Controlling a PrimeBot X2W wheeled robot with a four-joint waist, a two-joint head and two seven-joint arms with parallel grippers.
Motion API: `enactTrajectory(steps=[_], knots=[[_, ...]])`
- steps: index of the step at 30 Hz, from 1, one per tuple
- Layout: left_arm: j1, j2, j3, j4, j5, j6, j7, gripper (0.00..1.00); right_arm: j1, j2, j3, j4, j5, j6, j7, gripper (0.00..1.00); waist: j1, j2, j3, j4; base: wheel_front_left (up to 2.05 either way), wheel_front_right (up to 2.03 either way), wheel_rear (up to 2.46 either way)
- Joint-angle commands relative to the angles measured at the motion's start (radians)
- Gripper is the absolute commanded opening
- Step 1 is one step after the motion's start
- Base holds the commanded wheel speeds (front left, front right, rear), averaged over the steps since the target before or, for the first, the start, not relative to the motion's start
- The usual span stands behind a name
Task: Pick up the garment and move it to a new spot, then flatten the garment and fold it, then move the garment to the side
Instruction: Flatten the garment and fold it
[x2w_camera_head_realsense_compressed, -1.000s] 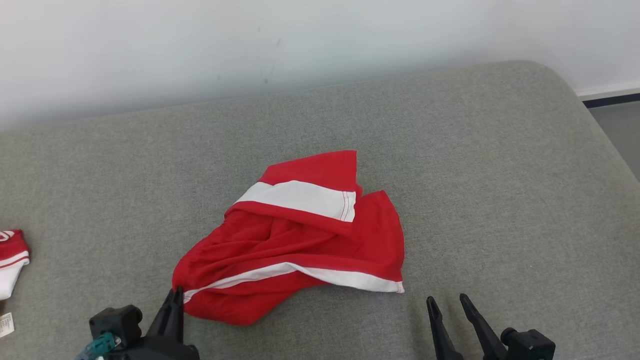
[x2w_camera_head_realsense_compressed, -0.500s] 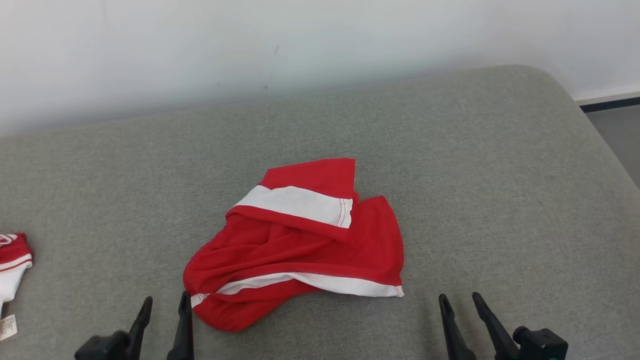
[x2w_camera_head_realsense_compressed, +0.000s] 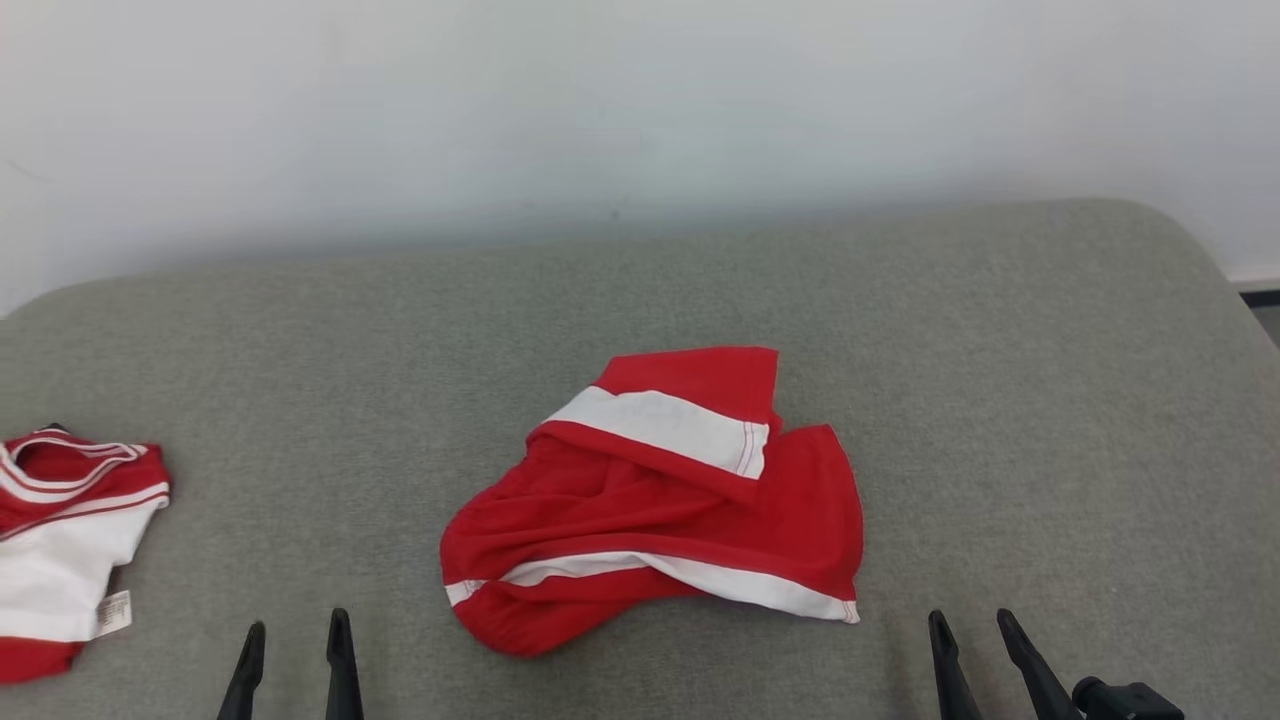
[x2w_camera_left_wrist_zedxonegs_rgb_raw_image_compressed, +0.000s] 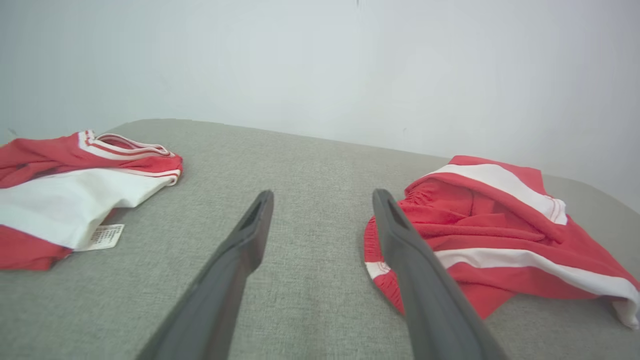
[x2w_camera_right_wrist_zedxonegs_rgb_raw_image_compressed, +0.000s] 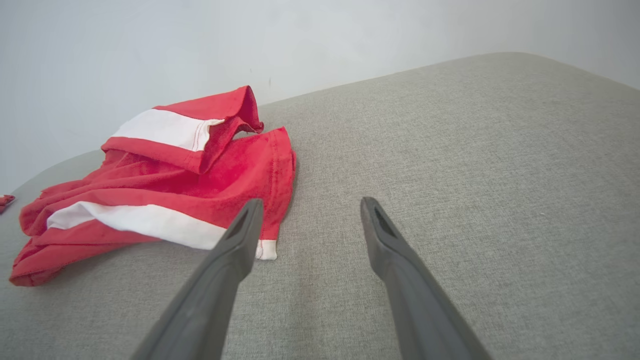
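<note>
Head view, garment: the red garment (x2w_camera_head_realsense_compressed: 660, 500) lies crumpled and partly doubled over on the grey cushion (x2w_camera_head_realsense_compressed: 1000, 330), loose, and nothing touches it.
Long axis: it runs across the robot's front, left to right. A white stripe (x2w_camera_head_realsense_compressed: 690, 580) follows the garment's near edge along that line.
Ends: the gathered waistband end (x2w_camera_head_realsense_compressed: 480, 610) is the garment's near-left tip, and the hem corner (x2w_camera_head_realsense_compressed: 848, 610) is its near-right tip.
Top fold: a flap with a second white band is turned over the garment's far side.
Left gripper (x2w_camera_head_realsense_compressed: 297, 625): sits on the garment's near side, out past the waistband end to the left and apart from the cloth. Its fingers are spread wide with nothing between them.
Right gripper (x2w_camera_head_realsense_compressed: 971, 620): sits on the garment's near side, just beyond the hem corner to the right. It is also spread wide and empty.
Nearer arm: the right looks slightly closer to its corner, but each gripper has one end of the garment on its own side.
Step, as I judge it: the garment is set down but not yet flattened.
Coming move: it probably needs each gripper to reach inward and forward to its own end, then pull apart along the long axis.
Risk: pinching both layers at the turned-over flap.
Second garment (x2w_camera_head_realsense_compressed: 70, 520): red and white, well apart to the garment's left.
Wall (x2w_camera_head_realsense_compressed: 600, 120): pale, behind the garment's far side.
</note>
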Motion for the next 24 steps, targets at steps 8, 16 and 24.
enactTrajectory(steps=[8, 16, 24], knots=[[0.076, -0.080, 0.135, 0.007, 0.122, -0.119, -0.003, 1.00, 0.030, -0.017, 0.000, -0.018, -0.030, -0.002, -0.005, 1.00, 0.0001, 0.0000, -0.062, 0.046, 0.00, 0.00, 0.00], [0.097, -0.103, 0.181, 0.081, 0.199, -0.169, -0.003, 1.00, 0.061, -0.027, -0.004, -0.016, -0.037, -0.002, -0.007, 1.00, 0.0001, 0.0000, -0.101, 0.044, 0.00, 0.00, 0.00], [0.097, -0.113, 0.187, 0.129, 0.217, -0.181, -0.003, 1.00, 0.083, -0.038, 0.007, -0.014, -0.033, -0.002, -0.007, 1.00, 0.0001, 0.0000, -0.121, 0.040, 0.00, 0.00, 0.00]])
